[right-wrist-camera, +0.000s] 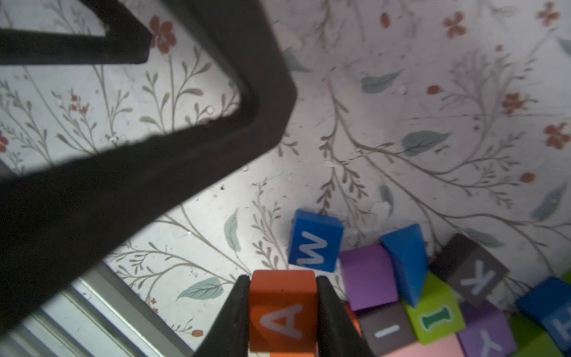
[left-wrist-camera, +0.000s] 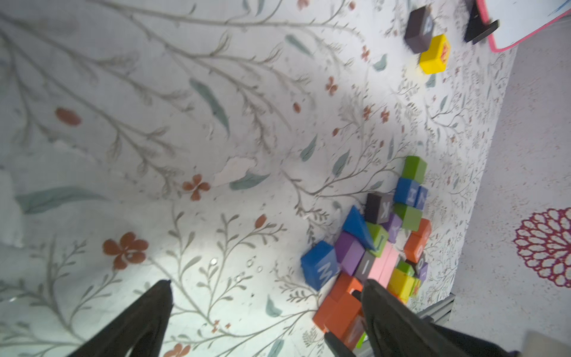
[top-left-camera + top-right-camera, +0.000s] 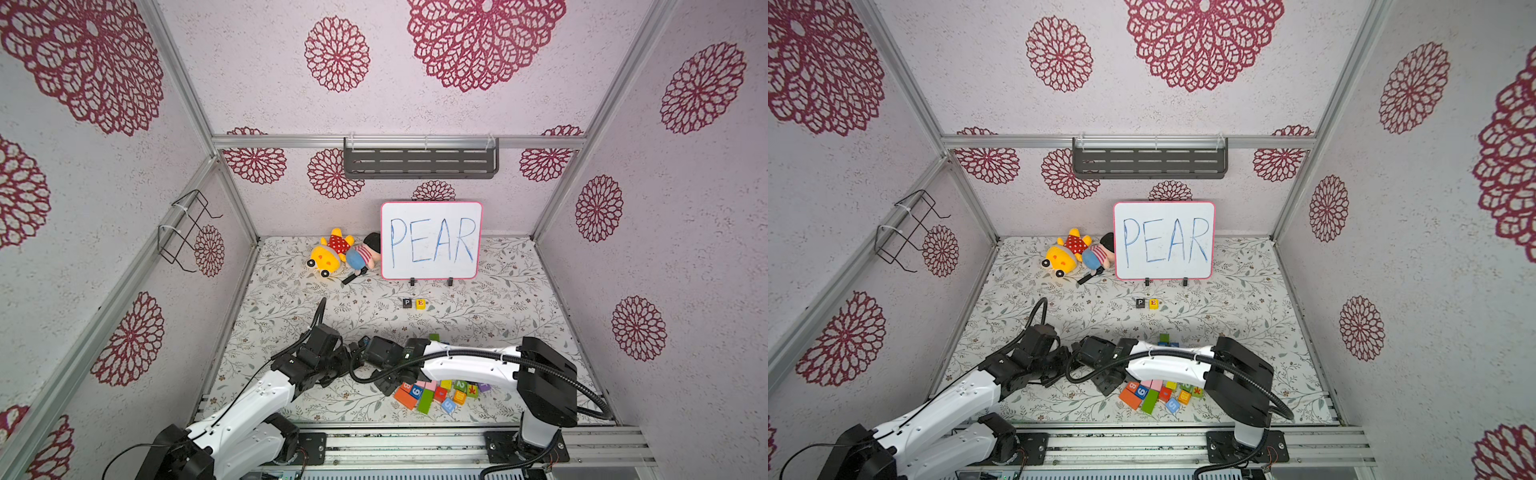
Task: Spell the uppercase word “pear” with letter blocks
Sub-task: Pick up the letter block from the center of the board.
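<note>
Orange A block [image 1: 282, 315] is pinched by right hand [image 1: 282, 278] at pile [image 1: 369, 275] edge; left hand [image 2: 267, 282] spread.

The floral table [image 3: 498, 316] carries a whiteboard [image 3: 431, 240] standing upright at its far edge, against the back wall. Two plush toys [image 3: 332, 253] lie just to the left of the board, with a black marker [image 3: 353, 276] beside them. In front of the board, near its feet, the P block [image 3: 407, 303] and E block [image 3: 421, 304] sit side by side, and well in front of it, towards the table's near edge, lies a heap of coloured blocks [image 3: 436, 395].
</note>
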`<state>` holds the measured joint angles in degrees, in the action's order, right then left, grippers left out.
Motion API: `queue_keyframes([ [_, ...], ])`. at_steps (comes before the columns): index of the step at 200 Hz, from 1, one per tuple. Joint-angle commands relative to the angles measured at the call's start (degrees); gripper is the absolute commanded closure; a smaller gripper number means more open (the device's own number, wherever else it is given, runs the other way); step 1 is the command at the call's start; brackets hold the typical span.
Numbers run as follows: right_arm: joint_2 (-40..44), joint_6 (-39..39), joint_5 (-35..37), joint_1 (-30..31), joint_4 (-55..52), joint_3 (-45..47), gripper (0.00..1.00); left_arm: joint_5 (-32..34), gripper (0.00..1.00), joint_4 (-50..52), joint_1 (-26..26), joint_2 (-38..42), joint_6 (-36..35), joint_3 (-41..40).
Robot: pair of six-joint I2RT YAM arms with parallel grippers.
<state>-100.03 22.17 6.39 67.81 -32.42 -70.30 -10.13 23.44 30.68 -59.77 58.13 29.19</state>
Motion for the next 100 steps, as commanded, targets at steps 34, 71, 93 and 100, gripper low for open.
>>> queue_keyframes([
  [34,4.4,8.4,5.4,-19.8,-6.3,-2.1,0.80,-1.1,0.02,-0.9,-0.4,-16.9,-9.7,19.1],
  [71,2.6,18.8,5.9,-32.9,-4.2,-0.4,0.76,-4.0,0.02,-2.5,-0.3,-25.3,-11.3,27.3],
  [93,0.7,22.4,4.9,-37.6,-0.4,0.3,0.76,-4.7,0.02,-2.8,-0.2,-28.5,-12.0,30.2],
  [100,-0.1,23.3,4.9,-38.5,0.5,0.1,0.76,-4.9,0.02,-3.0,-0.2,-29.4,-12.1,30.9],
])
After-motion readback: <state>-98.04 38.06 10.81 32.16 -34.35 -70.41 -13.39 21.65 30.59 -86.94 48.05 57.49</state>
